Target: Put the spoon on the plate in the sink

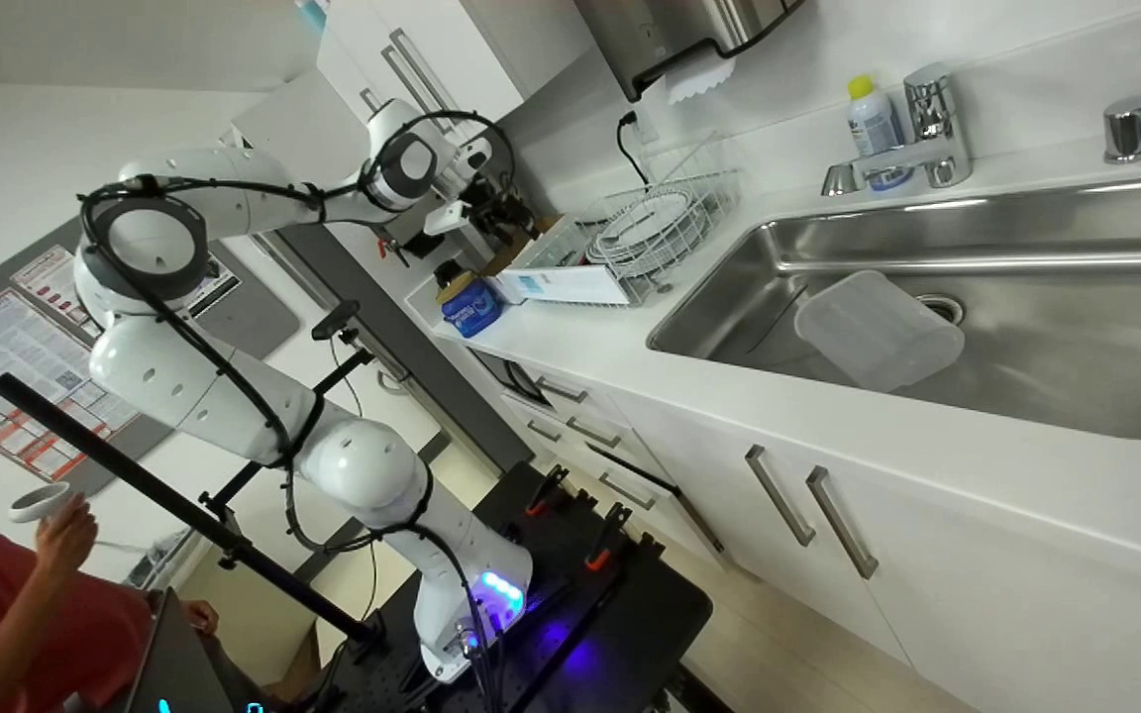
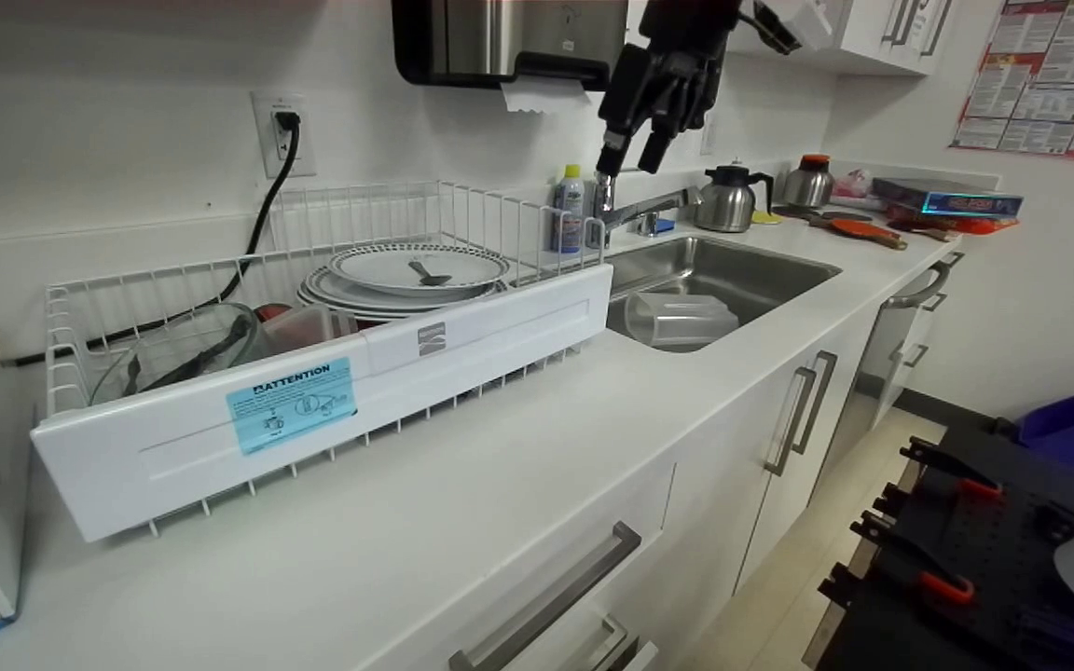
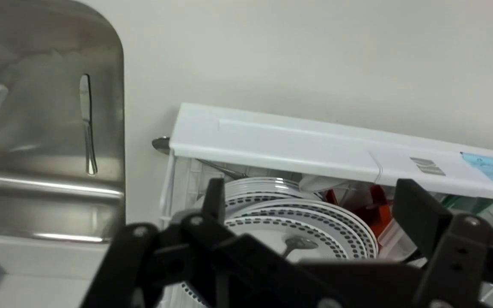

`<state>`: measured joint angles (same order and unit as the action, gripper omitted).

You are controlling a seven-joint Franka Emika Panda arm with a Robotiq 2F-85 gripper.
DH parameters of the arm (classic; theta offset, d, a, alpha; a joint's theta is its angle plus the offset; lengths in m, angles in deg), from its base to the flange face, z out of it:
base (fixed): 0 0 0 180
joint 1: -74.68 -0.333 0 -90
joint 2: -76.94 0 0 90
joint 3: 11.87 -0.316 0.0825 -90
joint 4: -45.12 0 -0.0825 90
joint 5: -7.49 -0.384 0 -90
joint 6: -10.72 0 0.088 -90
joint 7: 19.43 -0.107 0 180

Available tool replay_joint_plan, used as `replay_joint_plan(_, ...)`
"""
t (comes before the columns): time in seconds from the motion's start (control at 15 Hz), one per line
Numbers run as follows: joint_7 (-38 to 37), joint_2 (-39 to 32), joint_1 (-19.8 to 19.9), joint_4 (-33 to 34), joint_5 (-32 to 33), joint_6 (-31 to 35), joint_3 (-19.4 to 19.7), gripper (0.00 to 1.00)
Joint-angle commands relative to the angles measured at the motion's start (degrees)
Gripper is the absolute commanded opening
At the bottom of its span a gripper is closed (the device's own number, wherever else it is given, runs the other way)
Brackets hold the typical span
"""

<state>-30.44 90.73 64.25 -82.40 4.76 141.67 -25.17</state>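
A metal spoon [image 2: 427, 274] lies on the top plate [image 2: 364, 267] of a stack in the white dish rack. In the wrist view the spoon's bowl [image 3: 301, 243] shows on the dotted-rim plate [image 3: 246, 226], and my gripper covers the rest of the spoon. The steel sink [image 1: 1046, 337] lies beside the rack and also shows in the wrist view [image 3: 105, 55]. My gripper [image 3: 315, 201] is open and empty, its fingers wide apart. In an exterior view the gripper [image 2: 631, 160] is up in the air, well above the counter.
The sink holds a clear plastic container [image 1: 878, 332] and a knife [image 3: 87, 124]. The rack's white front panel [image 2: 490, 345] and wire sides stand up around the dishes. A second spoon [image 3: 161, 144] pokes out at the rack's end. A faucet [image 1: 927, 149] and spray bottle [image 1: 873, 124] stand behind.
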Motion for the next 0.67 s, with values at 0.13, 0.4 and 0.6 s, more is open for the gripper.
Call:
replay_joint_plan(0.13,-1.0,-4.0,-0.3,3.5,1.4,0.2,-0.6,1.0)
replay_joint_plan(0.4,0.8,-5.8,-0.5,4.2,-0.1,4.3,-0.2,1.0)
replay_joint_plan(0.6,-2.5,-10.7,0.3,6.0,0.8,15.6,-0.2,1.0)
